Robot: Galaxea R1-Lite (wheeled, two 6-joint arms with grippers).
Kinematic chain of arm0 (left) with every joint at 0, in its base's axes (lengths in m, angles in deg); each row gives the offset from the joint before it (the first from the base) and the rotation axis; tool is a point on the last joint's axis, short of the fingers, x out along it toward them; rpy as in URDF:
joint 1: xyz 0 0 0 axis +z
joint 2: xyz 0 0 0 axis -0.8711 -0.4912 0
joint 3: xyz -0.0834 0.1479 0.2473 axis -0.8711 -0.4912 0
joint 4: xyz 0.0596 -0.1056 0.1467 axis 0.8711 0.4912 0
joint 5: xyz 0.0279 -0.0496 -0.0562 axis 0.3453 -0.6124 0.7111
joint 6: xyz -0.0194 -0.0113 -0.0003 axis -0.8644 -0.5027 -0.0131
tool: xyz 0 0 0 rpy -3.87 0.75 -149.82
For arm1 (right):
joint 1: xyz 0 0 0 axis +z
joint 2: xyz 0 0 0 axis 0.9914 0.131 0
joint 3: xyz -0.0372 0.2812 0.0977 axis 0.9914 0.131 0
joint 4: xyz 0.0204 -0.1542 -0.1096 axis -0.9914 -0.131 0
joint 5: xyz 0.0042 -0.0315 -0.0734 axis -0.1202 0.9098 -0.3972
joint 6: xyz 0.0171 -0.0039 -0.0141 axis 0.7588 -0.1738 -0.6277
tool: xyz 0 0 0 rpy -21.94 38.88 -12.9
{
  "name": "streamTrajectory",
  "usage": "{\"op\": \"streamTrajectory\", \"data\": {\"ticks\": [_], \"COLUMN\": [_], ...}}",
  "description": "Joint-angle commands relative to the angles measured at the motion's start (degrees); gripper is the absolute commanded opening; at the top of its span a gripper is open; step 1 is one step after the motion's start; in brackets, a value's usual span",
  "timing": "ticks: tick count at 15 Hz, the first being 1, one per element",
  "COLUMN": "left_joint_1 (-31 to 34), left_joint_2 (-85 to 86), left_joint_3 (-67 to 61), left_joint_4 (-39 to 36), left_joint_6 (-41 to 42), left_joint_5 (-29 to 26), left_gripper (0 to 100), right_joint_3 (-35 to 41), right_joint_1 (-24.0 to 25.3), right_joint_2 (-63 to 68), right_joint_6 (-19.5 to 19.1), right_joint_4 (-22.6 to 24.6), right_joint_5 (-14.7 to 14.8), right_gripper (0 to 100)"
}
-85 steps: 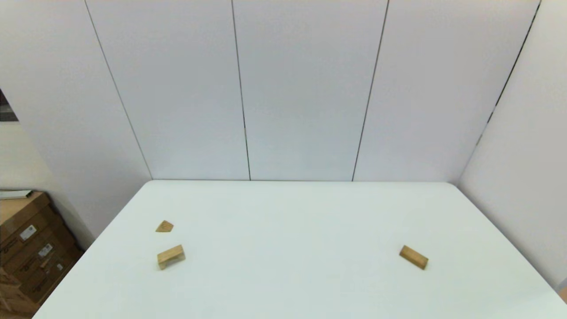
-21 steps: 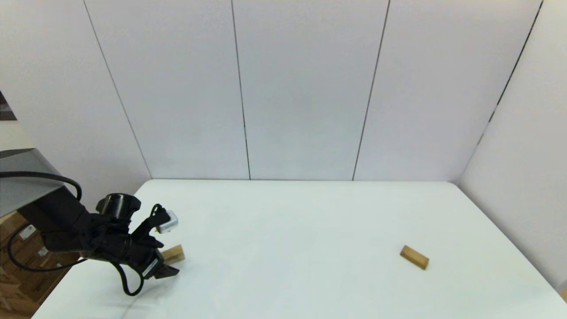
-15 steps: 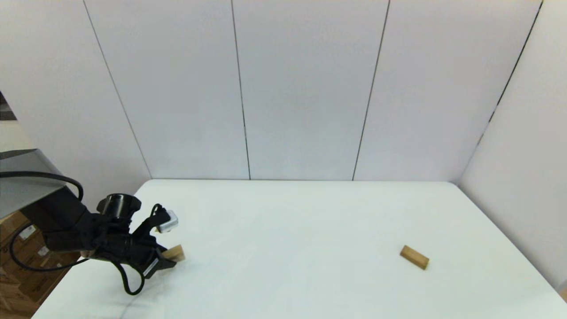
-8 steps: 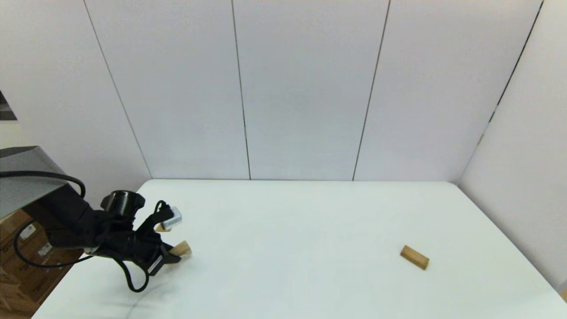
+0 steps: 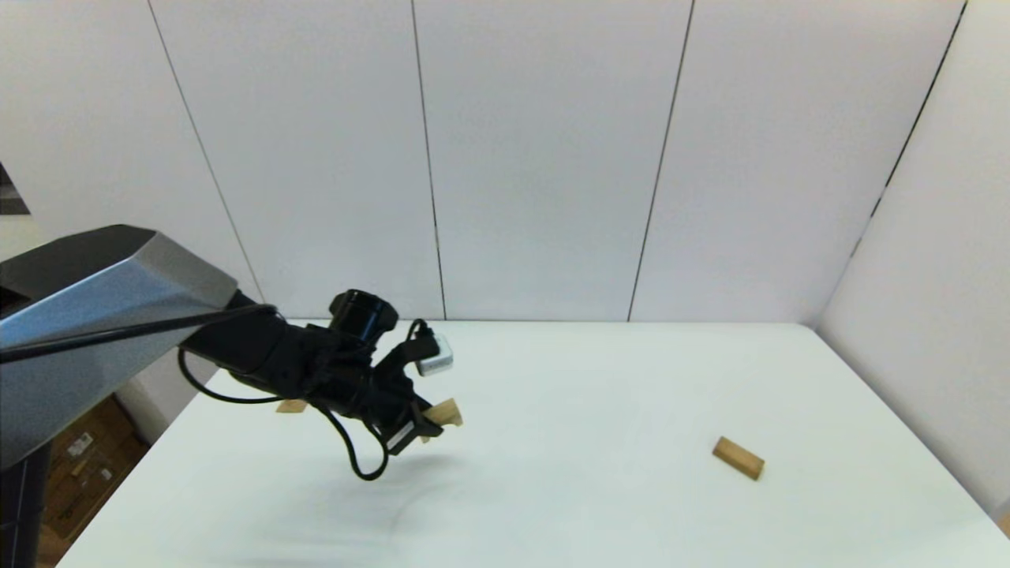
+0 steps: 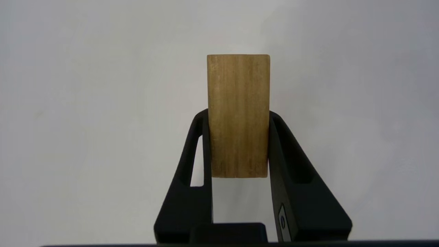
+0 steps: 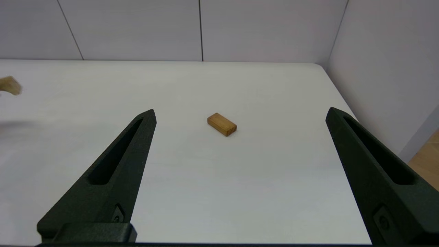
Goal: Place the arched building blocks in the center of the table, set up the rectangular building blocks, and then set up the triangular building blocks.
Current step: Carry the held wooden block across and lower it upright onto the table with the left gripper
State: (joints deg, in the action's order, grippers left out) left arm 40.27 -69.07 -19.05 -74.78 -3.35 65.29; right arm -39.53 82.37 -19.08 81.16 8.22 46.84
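Note:
My left gripper (image 5: 430, 422) is shut on the arched block (image 5: 444, 412) and holds it above the white table (image 5: 552, 505), left of the middle. In the left wrist view the arched block (image 6: 238, 113) is clamped between both black fingers (image 6: 192, 164), showing a flat tan face. The rectangular block (image 5: 738, 458) lies flat on the right side of the table. In the right wrist view the rectangular block (image 7: 222, 124) lies ahead of my open right gripper (image 7: 240, 115), which is parked off the head view. The triangular block (image 5: 291, 406) peeks out behind the left arm at the far left.
White wall panels (image 5: 552, 158) stand behind the table and along its right side. Cardboard boxes (image 5: 79, 465) sit on the floor beyond the left table edge. The left arm's grey link (image 5: 87, 315) reaches in from the left.
The left gripper closed on the arched block, lifted it off the table and carried it to the right, toward the middle. The rectangular and triangular blocks have not moved.

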Motion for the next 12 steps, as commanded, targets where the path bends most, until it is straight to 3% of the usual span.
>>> {"op": "streamTrajectory", "data": {"ticks": [1,8,12], "left_joint_1": [-10.19,-20.12,-23.2], "left_joint_2": [-3.73,-14.19,-19.46], "left_joint_3": [8.11,16.89,25.95], "left_joint_4": [6.31,7.1,10.09], "left_joint_6": [0.17,0.26,0.08], "left_joint_5": [0.79,7.11,7.82], "left_gripper": [0,0,0], "right_joint_3": [0.0,0.0,0.0], "right_joint_1": [0.01,0.01,0.01], "right_joint_2": [0.07,0.07,-0.01], "right_joint_6": [0.01,0.01,0.01], "right_joint_4": [0.02,0.02,0.02], "right_joint_5": [0.0,-0.09,-0.09], "right_gripper": [100,100,100]}}
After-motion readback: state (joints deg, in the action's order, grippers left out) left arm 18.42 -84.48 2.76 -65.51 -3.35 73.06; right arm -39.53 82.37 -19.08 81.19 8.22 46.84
